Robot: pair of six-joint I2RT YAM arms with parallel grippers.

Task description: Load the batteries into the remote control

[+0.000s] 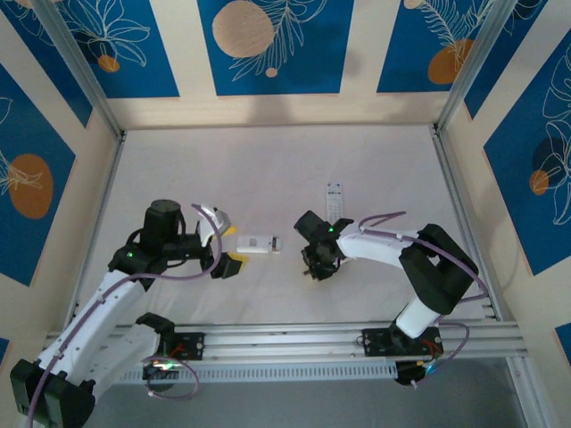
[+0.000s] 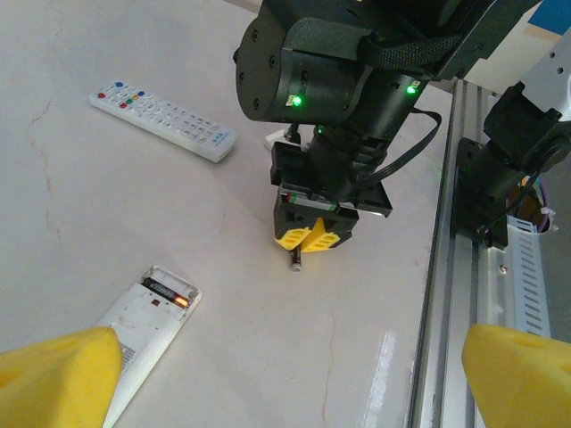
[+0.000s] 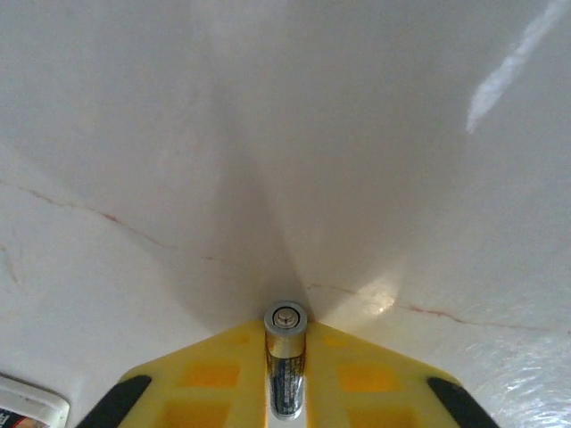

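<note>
Battery (image 3: 285, 361) pinched by right gripper (image 1: 318, 265), right of the remote (image 1: 260, 243).
From above we see the left gripper (image 1: 228, 248) gaping at the remote's left end. Its wrist view shows us the right gripper upright, right of the remote. The right wrist view: pads (image 3: 210, 374) clamp the battery.

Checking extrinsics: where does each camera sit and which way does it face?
Top external: above, behind the bases, looking down on the table; both arms, left gripper, right gripper.
Left wrist: high, facing the right gripper pinching a battery; own yellow fingertips in bottom corners.
Right wrist: pointing down at the table; own fingers clamp the battery.
Shared: top and left wrist both show the button-side remote and the opened remote.
</note>
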